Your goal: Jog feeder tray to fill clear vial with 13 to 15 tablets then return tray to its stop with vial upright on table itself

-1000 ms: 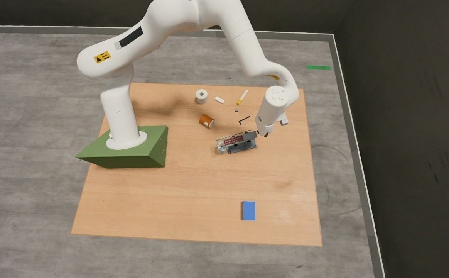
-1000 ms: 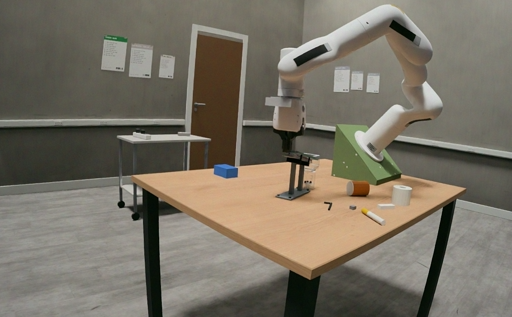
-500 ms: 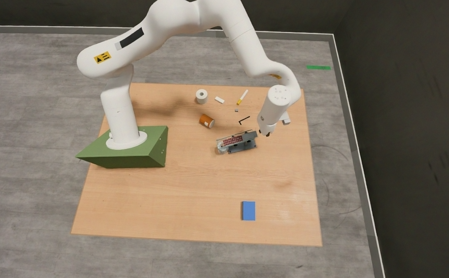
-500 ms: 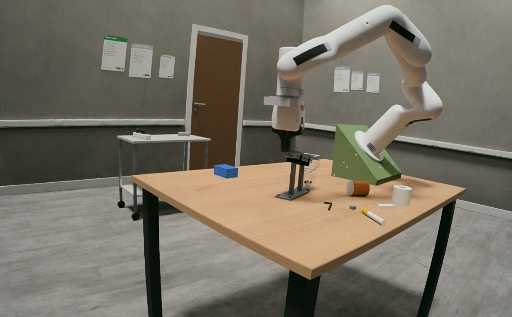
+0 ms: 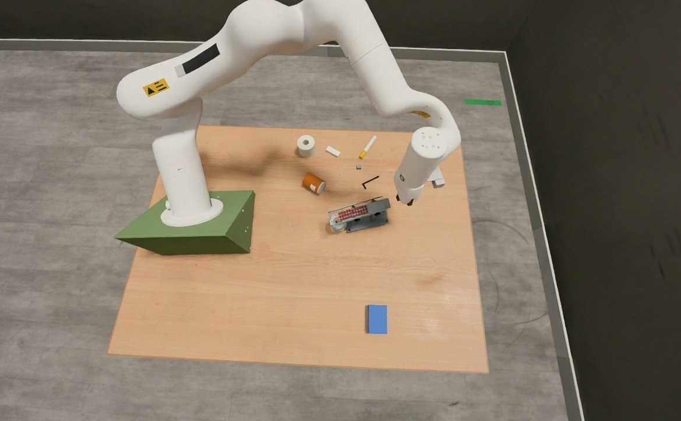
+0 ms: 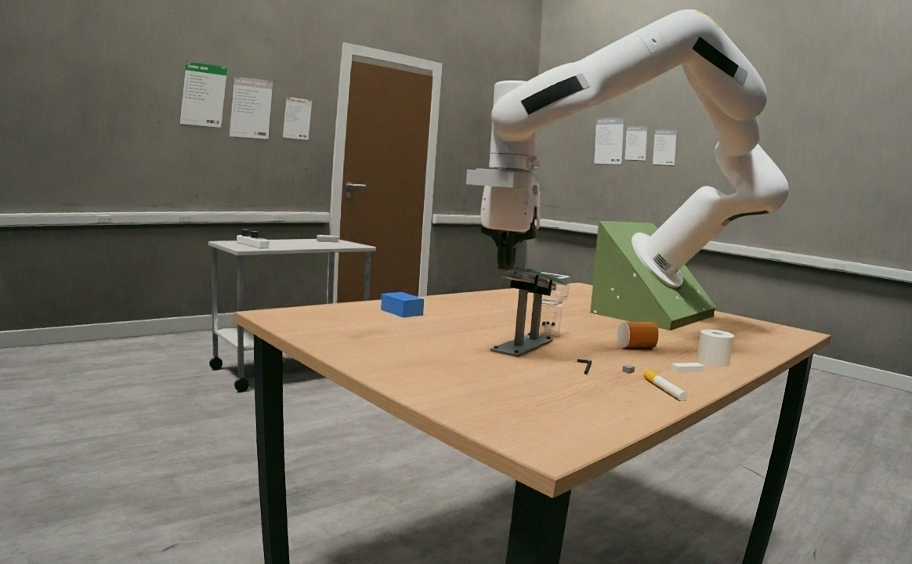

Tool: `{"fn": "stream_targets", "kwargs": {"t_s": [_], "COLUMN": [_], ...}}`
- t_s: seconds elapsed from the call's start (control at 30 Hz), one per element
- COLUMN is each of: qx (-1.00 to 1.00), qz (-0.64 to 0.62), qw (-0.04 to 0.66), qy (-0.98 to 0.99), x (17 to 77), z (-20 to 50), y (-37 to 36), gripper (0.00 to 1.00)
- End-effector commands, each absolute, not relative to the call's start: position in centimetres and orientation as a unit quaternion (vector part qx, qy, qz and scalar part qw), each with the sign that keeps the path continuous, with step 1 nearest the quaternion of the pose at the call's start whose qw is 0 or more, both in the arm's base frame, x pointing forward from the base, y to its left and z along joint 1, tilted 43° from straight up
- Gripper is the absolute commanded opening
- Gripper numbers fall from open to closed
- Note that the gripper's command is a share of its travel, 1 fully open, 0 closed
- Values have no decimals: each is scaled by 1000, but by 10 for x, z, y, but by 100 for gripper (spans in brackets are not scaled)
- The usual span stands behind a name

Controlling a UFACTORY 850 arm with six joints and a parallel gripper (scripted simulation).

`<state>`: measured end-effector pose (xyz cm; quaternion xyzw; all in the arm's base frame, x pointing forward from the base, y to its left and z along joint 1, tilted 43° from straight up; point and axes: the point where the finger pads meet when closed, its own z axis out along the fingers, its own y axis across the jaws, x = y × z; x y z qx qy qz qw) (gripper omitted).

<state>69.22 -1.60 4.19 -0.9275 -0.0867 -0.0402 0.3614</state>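
Observation:
The feeder tray (image 5: 361, 211) sits on a grey stand (image 6: 523, 323) in the middle of the table and carries a row of red tablets (image 5: 352, 212). The clear vial (image 5: 338, 229) stands upright on the table at the tray's low end; it also shows behind the stand in the side view (image 6: 554, 309), with a few dark tablets at its bottom. My gripper (image 5: 405, 200) (image 6: 507, 263) is shut and empty. It hangs just above the tray's raised end, close to it; I cannot tell whether it touches.
An orange bottle (image 5: 313, 183) lies on its side beyond the feeder. A white roll (image 5: 306, 145), white block (image 5: 333, 151), marker (image 5: 367, 147), small grey cube (image 5: 358, 166) and black hex key (image 5: 363, 183) lie at the far side. A blue block (image 5: 377, 318) lies near the front. The green arm base (image 5: 196, 225) is left.

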Motion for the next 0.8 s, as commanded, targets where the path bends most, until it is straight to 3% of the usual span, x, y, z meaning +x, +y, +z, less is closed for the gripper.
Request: {"fn": "stream_targets", "kwargs": {"t_s": [0.0, 0.77], "qx": [-928, -928], "qz": [-41, -41], "qw": [361, 361], "qy": [-87, -87], "x": [693, 676], "z": [43, 38], "y": [-17, -16], "gripper": [0, 0]}}
